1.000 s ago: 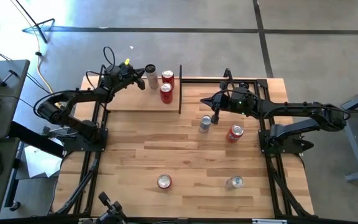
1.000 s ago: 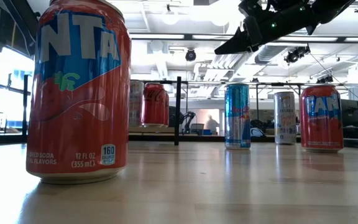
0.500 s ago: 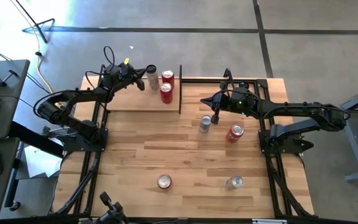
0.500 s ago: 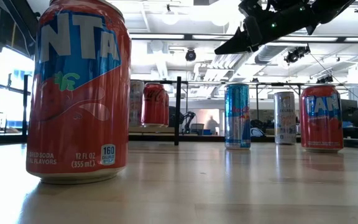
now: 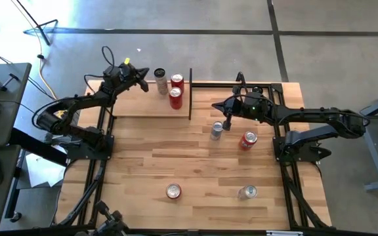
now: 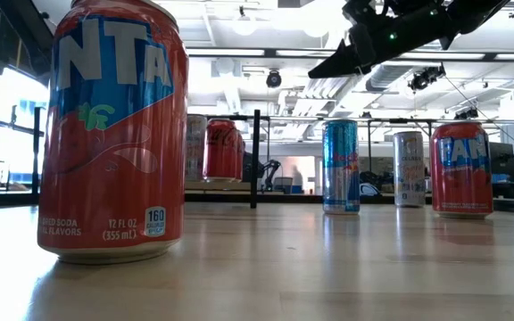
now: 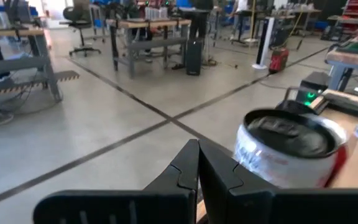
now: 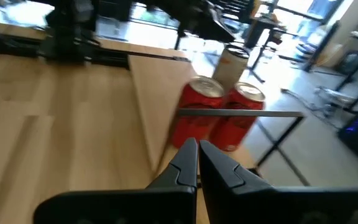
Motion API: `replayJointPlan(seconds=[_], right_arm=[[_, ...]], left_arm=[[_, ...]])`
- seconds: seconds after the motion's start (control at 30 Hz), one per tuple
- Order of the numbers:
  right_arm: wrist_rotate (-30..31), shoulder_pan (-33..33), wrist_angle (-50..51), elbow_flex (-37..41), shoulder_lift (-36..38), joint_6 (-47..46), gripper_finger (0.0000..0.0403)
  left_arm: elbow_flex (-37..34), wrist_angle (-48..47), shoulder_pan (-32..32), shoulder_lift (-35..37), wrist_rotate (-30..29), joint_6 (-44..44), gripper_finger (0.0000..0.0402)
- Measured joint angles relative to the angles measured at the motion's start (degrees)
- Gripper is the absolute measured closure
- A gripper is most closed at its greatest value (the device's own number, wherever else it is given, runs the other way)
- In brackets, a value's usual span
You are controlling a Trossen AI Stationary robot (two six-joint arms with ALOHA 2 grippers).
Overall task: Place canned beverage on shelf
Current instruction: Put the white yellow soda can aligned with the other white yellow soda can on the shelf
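L gripper (image 5: 143, 84) pinched closed, empty, just beside silver can (image 5: 159, 80) at shelf (image 5: 136, 105) far edge; 2 red cans (image 5: 175, 98) next to it on the shelf. R gripper (image 5: 216, 105) closed, empty, above table (image 5: 195, 164) near slim can (image 5: 216, 130), off the shelf's right end.
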State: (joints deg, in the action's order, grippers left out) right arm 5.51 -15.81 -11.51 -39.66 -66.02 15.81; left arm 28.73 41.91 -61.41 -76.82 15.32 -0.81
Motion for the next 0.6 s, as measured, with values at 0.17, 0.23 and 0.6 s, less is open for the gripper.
replayJointPlan(seconds=[0.17, 0.23, 0.6], right_arm=[[4.96, 0.0, -0.54, 0.0, 0.0, 3.69, 0.0403], [6.94, -0.01, -1.33, -0.02, 0.02, 3.77, 0.0403], [15.24, -2.37, 28.78, -15.47, 0.15, 2.84, 0.0403]], left_arm=[[0.0, -5.15, 0.44, 5.11, 0.6, -2.91, 0.0401], [0.02, -8.14, 1.42, 7.08, 0.67, -4.31, 0.0401], [-6.69, -7.48, 5.39, 12.08, 0.45, -6.96, 0.0401]])
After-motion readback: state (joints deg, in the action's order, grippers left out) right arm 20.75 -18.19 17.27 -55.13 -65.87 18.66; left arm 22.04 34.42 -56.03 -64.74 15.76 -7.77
